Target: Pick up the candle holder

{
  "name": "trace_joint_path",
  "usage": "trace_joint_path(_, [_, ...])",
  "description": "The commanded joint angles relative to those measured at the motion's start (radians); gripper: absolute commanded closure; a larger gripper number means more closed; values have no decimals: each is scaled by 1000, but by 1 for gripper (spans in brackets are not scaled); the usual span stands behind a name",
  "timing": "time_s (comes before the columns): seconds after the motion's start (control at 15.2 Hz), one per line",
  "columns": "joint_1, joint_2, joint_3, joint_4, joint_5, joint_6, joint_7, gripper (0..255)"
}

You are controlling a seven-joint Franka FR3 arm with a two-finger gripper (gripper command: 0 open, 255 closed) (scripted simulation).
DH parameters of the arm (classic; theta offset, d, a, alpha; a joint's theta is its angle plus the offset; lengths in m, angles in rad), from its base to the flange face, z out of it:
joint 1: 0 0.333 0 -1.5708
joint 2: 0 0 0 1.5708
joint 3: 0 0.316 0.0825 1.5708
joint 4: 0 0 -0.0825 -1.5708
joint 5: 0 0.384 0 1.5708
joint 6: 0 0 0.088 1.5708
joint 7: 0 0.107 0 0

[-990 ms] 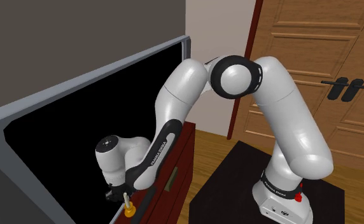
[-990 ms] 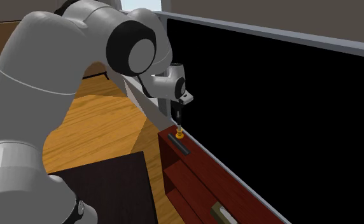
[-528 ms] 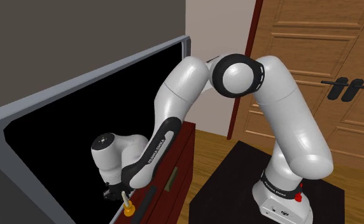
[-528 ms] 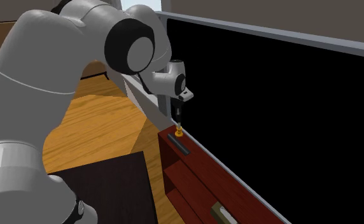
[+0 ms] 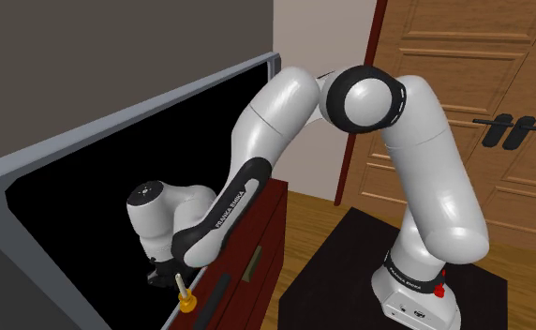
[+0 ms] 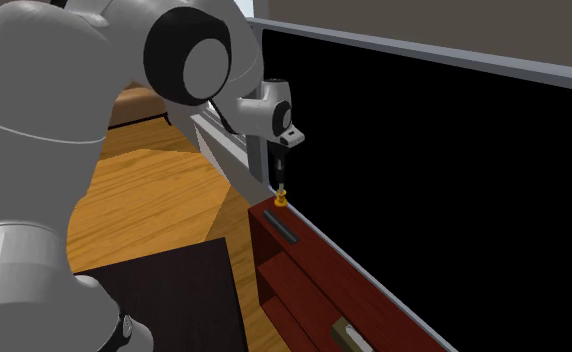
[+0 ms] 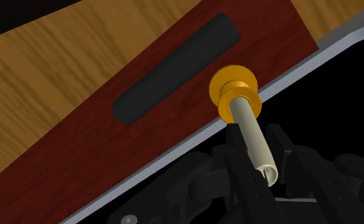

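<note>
The candle holder is a small golden cup with a pale candle standing in it. My gripper is shut on the candle's upper end, with black fingers on both sides. In the second exterior view the candle holder hangs under the gripper, just above the far end of the red-brown cabinet. In the shoulder view the candle holder sits below the gripper, close to the picture's bottom edge.
A large black screen in a grey frame stands right behind the holder along the cabinet's back. A dark flat bar lies on the cabinet top beside it. Wooden floor and the dark stand lie on the other side.
The hand has risen a little and carried the candle holder up from the cabinet top. The wrist has swung towards the shoulder view's left. The fingers stay shut.
</note>
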Motion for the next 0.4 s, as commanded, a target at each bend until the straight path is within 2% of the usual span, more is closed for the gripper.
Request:
trace_joint_path(0.0, [-8,-20,9,-2,11,-15,-9,255])
trace_joint_path(0.33, [-19,-50,24,-3,31,-43,-22,255])
